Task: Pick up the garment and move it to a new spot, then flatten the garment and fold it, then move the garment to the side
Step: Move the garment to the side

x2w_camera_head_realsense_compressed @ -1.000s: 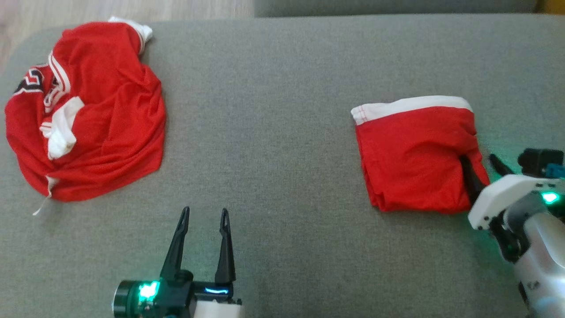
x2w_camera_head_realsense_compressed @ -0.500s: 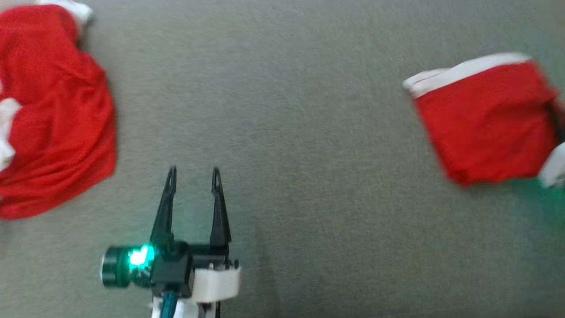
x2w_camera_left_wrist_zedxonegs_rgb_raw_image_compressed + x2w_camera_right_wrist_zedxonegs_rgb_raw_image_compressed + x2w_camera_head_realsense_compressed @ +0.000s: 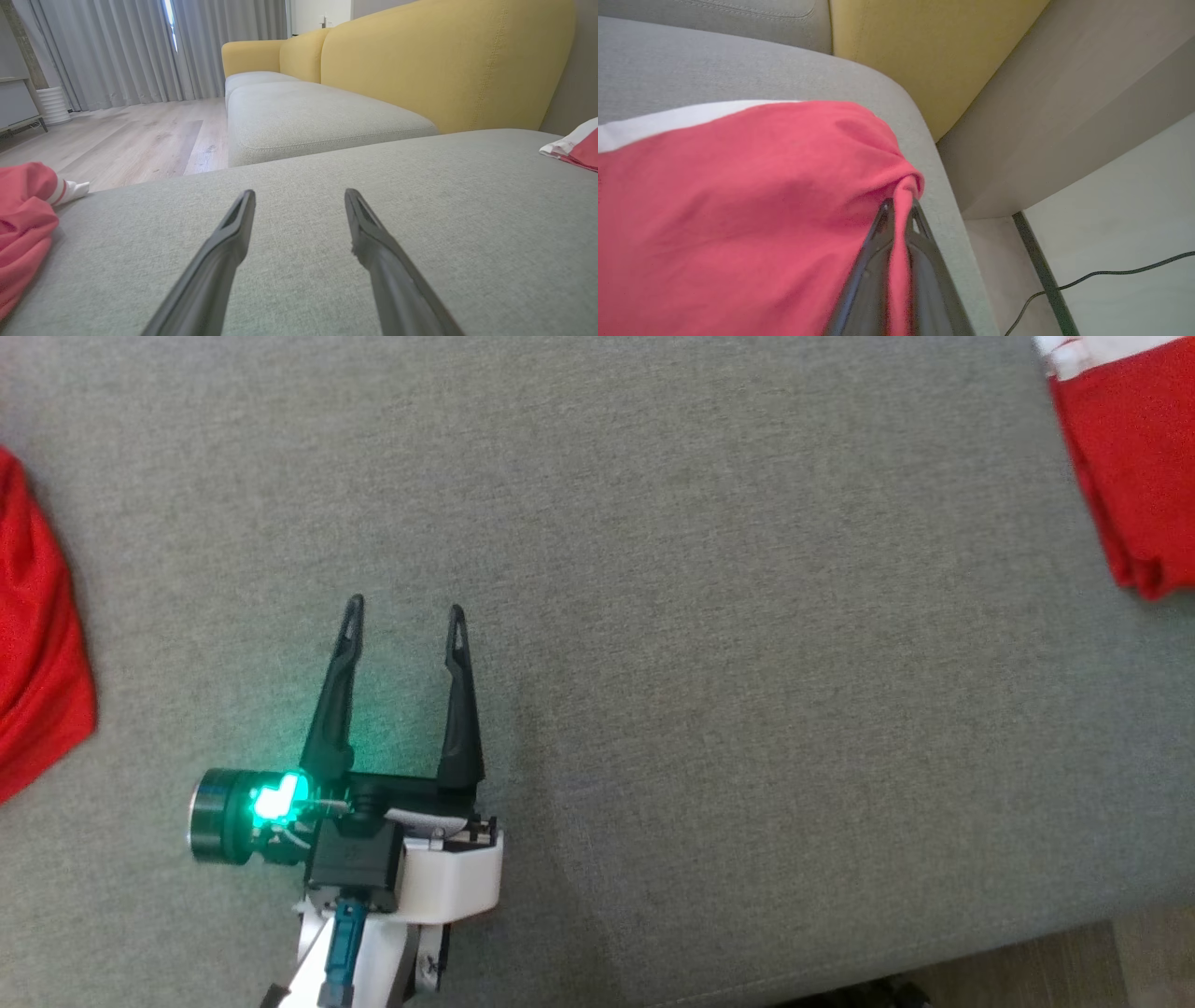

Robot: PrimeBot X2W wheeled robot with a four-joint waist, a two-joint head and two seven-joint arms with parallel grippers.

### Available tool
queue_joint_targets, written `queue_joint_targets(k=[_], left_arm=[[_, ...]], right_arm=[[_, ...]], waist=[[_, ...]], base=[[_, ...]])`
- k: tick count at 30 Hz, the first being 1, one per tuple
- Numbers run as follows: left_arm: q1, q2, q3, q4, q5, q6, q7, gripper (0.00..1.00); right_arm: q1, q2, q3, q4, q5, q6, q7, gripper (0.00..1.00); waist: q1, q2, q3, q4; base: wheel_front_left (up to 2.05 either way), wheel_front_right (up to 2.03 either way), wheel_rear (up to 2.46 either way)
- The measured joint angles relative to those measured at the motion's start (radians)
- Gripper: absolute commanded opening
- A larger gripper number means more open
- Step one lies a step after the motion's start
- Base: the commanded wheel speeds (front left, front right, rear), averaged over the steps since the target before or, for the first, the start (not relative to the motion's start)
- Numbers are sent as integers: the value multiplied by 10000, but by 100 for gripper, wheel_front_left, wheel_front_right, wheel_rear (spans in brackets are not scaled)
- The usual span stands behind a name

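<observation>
1. Garment [image 3: 738,210], red with a white band, lies folded at the right end of the grey cushion [image 3: 700,616], near its rounded corner. The right gripper [image 3: 899,210] is clamped on a pinched ridge of cloth at its edge.
2. Judged from this, the step in hand is moving it to the side. Lift only a little and travel slowly and level, so the folded layers do not slide apart. A pinch on one edge could let the lower layers trail and open the fold.
3. Left gripper [image 3: 404,609] hovers over bare cushion, fingers apart and holding nothing, well apart from the garment.
4. Farther left, a second red garment [image 3: 37,644] lies crumpled at the cushion's other end; steer away from it.
5. Beyond the cushion stands a yellow sofa back [image 3: 444,60].
6. No brand, label or writing can be read on either piece.
</observation>
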Motion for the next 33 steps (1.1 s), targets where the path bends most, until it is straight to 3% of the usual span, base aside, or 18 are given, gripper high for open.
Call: queue_joint_targets(k=[6, 12, 21, 24, 29, 33], left_arm=[[38, -21, -35, 167, -113, 10, -2, 100], [605, -92, 31, 550, -606, 38, -2, 100], [1841, -274, 316, 1189, -1287, -171, 2, 100], [2318, -299, 483, 1392, -1488, -184, 4, 100], [2866, -307, 752, 1317, -1584, -382, 6, 100], [3252, -313, 1164, 867, -1365, -408, 4, 100]], right_arm=[[-158, 466, -407, 642, -504, 0, -589, 100], [869, 1946, -399, 155, -276, 0, -1070, 100], [4496, 4119, 192, -1962, 341, -2, -1499, 100], [5537, 4947, -261, -2907, 201, -2, -1507, 100], [7241, 5833, -1827, -5655, -1630, -2, -1576, 100], [8921, 6355, -2449, -7168, -3099, -2, -1601, 100]], waist=[[-4, 0, -497, 44], [-5, 1, -1656, 280], [-6, 1, -3767, 764], [-6, 1, -4447, 961], [-6, 1, -5325, 1336], [-6, 1, -5897, 1607]], base=[[0, 0, 0], [0, 0, 0], [0, 0, 0], [0, 0, 0], [0, 0, 0], [0, 0, 0]])
